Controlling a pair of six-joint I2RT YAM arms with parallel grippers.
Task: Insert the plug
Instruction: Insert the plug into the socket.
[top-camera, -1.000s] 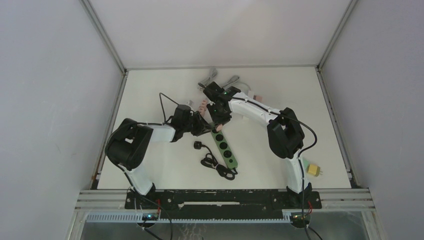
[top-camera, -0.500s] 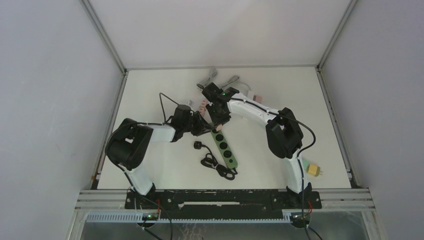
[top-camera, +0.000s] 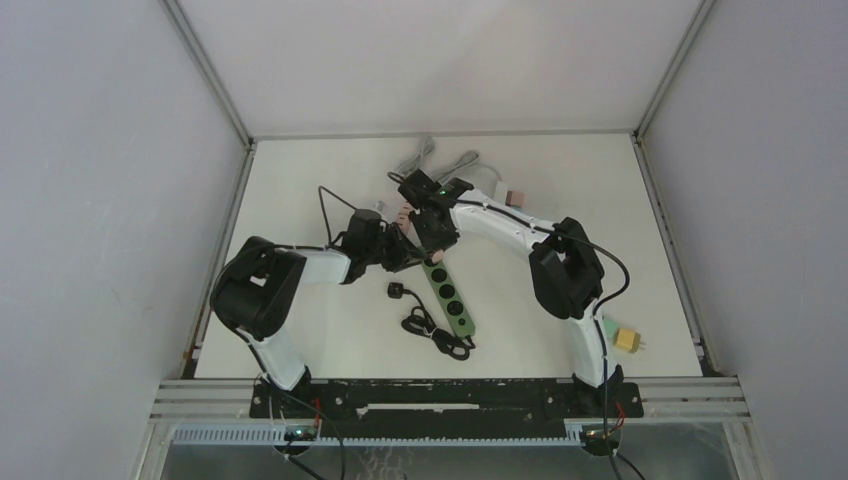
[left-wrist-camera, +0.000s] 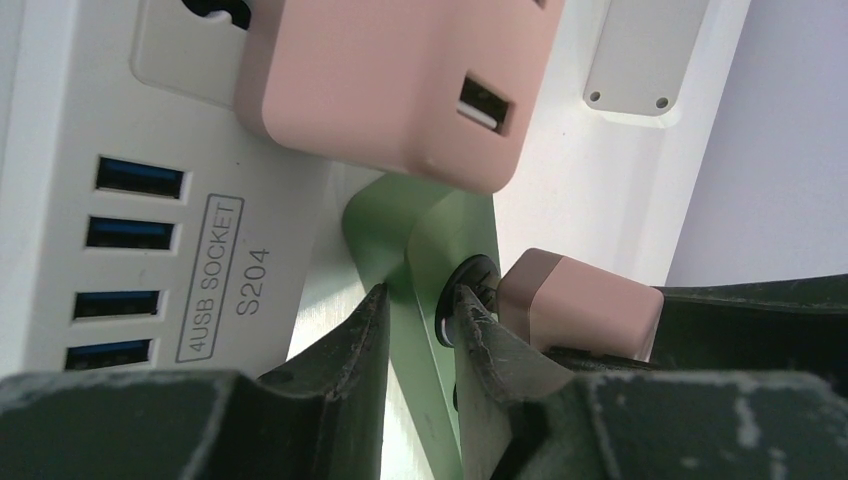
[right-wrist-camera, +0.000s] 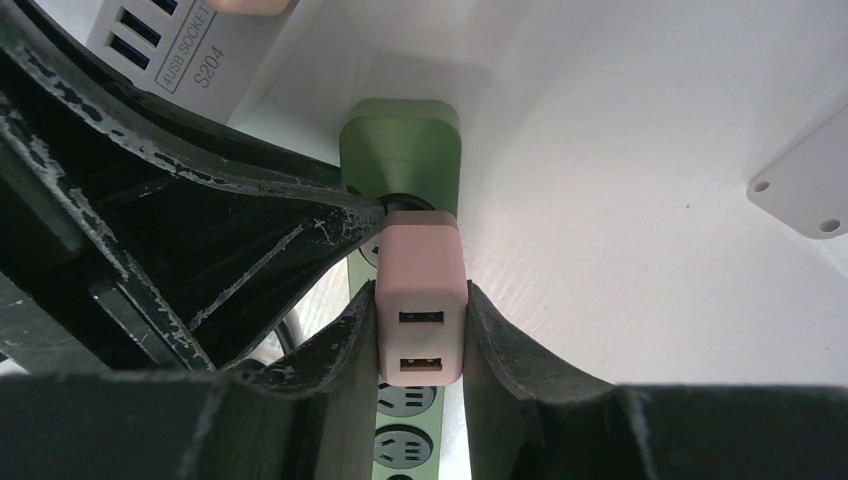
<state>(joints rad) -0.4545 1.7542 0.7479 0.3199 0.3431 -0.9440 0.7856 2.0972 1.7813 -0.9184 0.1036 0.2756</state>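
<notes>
Right arm nudged toward left jaws since last frame. Your right jaws clamp pink plug (right-wrist-camera: 421, 265) by its sides, USB ports facing back. End socket of green strip (right-wrist-camera: 400, 140) lies dead ahead of jaws, plug axis in line. Left jaws are over strip end, partly open. Seating unclear; push straight ahead.

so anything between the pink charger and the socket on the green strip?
Yes, the left gripper's fingertip. Right gripper has the pink charger right at the end socket of the green strip; left gripper is over the socket, not gripping the strip.
</notes>
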